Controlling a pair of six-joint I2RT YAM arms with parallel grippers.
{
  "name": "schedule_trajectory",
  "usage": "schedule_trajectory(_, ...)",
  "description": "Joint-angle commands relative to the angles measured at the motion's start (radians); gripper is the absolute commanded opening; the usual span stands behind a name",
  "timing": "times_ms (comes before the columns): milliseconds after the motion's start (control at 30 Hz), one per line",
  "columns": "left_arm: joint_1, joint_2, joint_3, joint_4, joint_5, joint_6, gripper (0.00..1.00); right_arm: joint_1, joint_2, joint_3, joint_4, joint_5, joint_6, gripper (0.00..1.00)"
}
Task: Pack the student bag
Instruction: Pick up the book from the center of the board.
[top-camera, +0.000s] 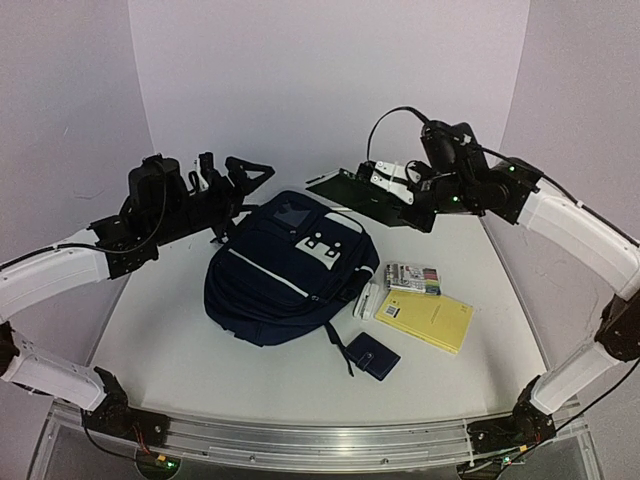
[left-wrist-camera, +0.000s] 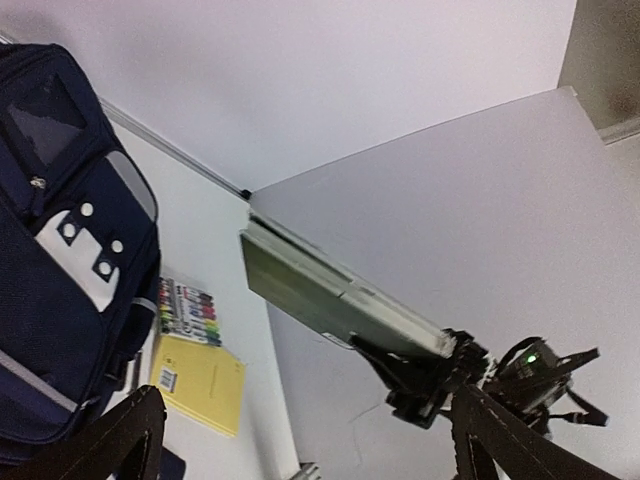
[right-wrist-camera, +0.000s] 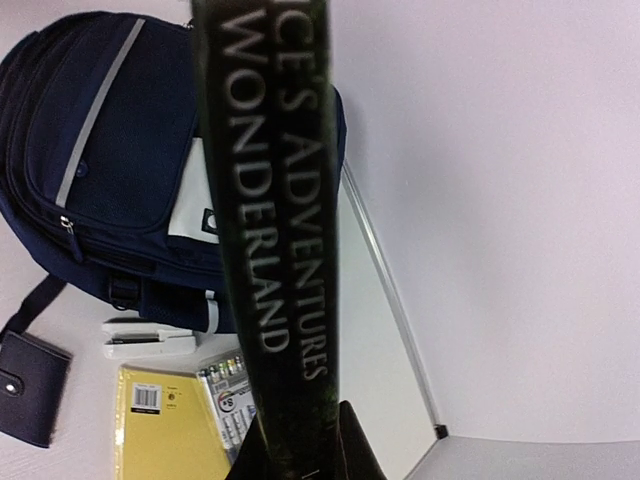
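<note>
Navy-blue student bag (top-camera: 285, 265) lies flat at the centre of the white table (top-camera: 180, 370) in the overhead view. Its white patch (top-camera: 322, 245) with dark dots faces up near the bag's upper right, and a dark strap (top-camera: 340, 345) trails off its lower edge. We cannot tell from any view whether its zip is undone.

At the upper left of the overhead view we see the left gripper (top-camera: 243, 183) in the air just beside the bag's upper left corner. Its jaws are spread wide with nothing between them. In its own wrist view the two dark fingers (left-wrist-camera: 120, 440) sit far apart in the bottom corners.

Right of centre near the top, the right gripper (top-camera: 385, 185) is clamped on a dark green book (top-camera: 345, 190), held tilted above the far part of the table, just past the bag's upper right corner. In the right wrist view the spine runs up the middle of the frame and reads "ADVENTURES" and "WONDERLAND" (the start of the title is cut off).

To the right of the bag we see a marker pack (top-camera: 413, 278), and a yellow notebook (top-camera: 425, 320) just below it. A small white object (top-camera: 368, 300) lies between bag and notebook. A navy wallet (top-camera: 372, 355) sits at the bag's lower right, near the end of the strap.
</note>
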Motion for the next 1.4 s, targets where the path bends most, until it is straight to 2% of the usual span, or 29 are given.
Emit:
schedule_trajectory(0,0.059,0.087,0.004,0.265,0.235,-0.207,1.00,0.065,0.003,-0.025,0.248,0.220,-0.179,0.00)
schedule_trajectory(200,0.068,0.236,0.032,0.424,0.361,-0.315,1.00,0.125,0.007,-0.089,0.373,0.315,-0.254,0.00)
schedule_trajectory(300,0.069,0.278,0.043,0.443,0.381,-0.335,0.99,0.139,0.008,-0.103,0.406,0.328,-0.263,0.00)
schedule_trajectory(433,0.070,0.298,0.061,0.447,0.389,-0.332,0.93,0.164,0.007,-0.122,0.421,0.342,-0.279,0.00)
schedule_trajectory(733,0.074,0.362,0.039,0.559,0.425,-0.402,0.66,0.221,0.028,-0.179,0.501,0.385,-0.366,0.00)
schedule_trajectory(933,0.082,0.391,0.006,0.656,0.439,-0.470,0.55,0.254,0.045,-0.231,0.644,0.435,-0.437,0.00)
schedule_trajectory(1033,0.089,0.396,-0.018,0.699,0.438,-0.499,0.43,0.268,0.048,-0.257,0.706,0.450,-0.471,0.00)
schedule_trajectory(1133,0.098,0.391,-0.050,0.735,0.426,-0.517,0.25,0.271,0.049,-0.276,0.730,0.459,-0.492,0.01)
schedule_trajectory(1167,0.101,0.385,-0.060,0.741,0.422,-0.518,0.22,0.272,0.049,-0.282,0.731,0.462,-0.497,0.05)
schedule_trajectory(1300,0.118,0.341,-0.118,0.757,0.386,-0.506,0.05,0.272,0.051,-0.291,0.728,0.459,-0.475,0.67)
schedule_trajectory(1367,0.135,0.291,-0.157,0.733,0.349,-0.471,0.00,0.268,0.063,-0.278,0.695,0.453,-0.431,0.83)
